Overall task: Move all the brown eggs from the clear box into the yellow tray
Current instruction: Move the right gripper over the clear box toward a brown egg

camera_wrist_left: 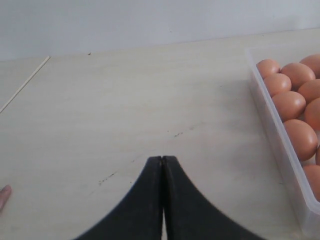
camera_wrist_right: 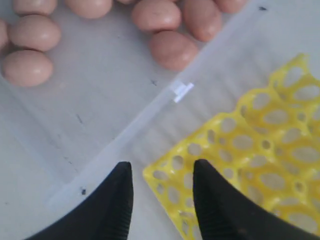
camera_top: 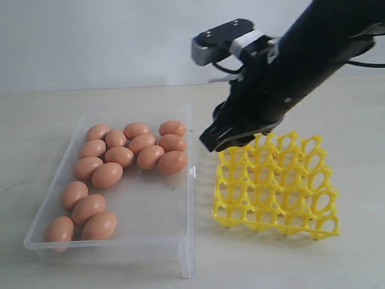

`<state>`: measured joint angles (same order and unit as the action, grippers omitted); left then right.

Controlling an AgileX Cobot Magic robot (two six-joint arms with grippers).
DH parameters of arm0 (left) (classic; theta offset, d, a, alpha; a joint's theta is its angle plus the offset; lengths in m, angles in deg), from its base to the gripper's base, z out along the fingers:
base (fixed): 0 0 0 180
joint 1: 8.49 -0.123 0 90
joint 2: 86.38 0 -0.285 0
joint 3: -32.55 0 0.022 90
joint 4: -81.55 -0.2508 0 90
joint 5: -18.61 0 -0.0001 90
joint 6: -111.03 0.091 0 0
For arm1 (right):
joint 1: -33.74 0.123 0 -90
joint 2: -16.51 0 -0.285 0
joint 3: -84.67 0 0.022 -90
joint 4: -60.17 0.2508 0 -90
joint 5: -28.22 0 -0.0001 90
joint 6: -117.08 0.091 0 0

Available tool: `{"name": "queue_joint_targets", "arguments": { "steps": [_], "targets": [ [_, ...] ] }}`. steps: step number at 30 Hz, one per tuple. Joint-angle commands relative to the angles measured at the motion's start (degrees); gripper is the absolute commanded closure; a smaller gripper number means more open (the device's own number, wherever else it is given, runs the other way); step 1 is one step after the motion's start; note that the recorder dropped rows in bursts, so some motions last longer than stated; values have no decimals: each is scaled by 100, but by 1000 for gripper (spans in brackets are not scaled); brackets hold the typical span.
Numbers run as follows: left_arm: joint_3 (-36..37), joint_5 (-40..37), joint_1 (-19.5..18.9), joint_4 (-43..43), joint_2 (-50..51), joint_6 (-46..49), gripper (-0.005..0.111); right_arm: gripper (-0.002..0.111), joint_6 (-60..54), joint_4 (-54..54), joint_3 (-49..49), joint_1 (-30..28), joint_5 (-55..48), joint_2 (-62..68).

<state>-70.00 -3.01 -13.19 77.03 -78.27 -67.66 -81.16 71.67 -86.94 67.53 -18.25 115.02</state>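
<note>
The brown eggs (camera_top: pixel 142 143) all lie in the clear box (camera_top: pixel 187 229) on the left of the table (camera_top: pixel 289 265). Most are bunched at the far end, and four sit in the near left corner. The yellow tray (camera_top: pixel 277 198) stands just beside the box's right wall, apart from it.

The right gripper (camera_top: pixel 231 137) hangs above the tray's far left corner, near the little latch tab (camera_top: pixel 192 171) on the box wall. From its wrist camera, its two black fingers (camera_wrist_right: pixel 120 200) stand apart with nothing between them, the tray corner and the box wall showing below.

The left gripper (camera_wrist_left: pixel 162 165) hovers over bare table on the other side of the box, fingers pressed together and holding nothing.
</note>
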Motion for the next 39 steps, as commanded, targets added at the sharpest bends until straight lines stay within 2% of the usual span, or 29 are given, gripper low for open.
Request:
{"name": "queue_joint_targets", "arguments": {
  "steps": [1,7,14,17,21,30,36,39],
  "targets": [
    [-23,4,34,48,-32,-9,107,69,-188,67,-380,493,87,524],
    [-23,4,34,48,-32,-9,107,68,-351,193,-1025,1242,-152,1107],
    [-23,4,34,48,-32,-9,107,68,-255,193,-1988,1713,-1342,1995],
    [-23,4,34,48,-32,-9,107,68,-229,143,-2346,1823,-1651,2296],
    [-23,4,34,48,-32,-9,107,68,-165,-312,-2717,1951,-1490,2465],
    [-23,4,34,48,-32,-9,107,68,-165,1,-3440,1966,-1817,3176],
    [-23,4,34,48,-32,-9,107,68,-165,-417,-4046,2022,-1866,3568],
    [-23,4,34,48,-32,-9,107,62,-81,-461,-4303,2009,-1822,3693]
  ]
}}
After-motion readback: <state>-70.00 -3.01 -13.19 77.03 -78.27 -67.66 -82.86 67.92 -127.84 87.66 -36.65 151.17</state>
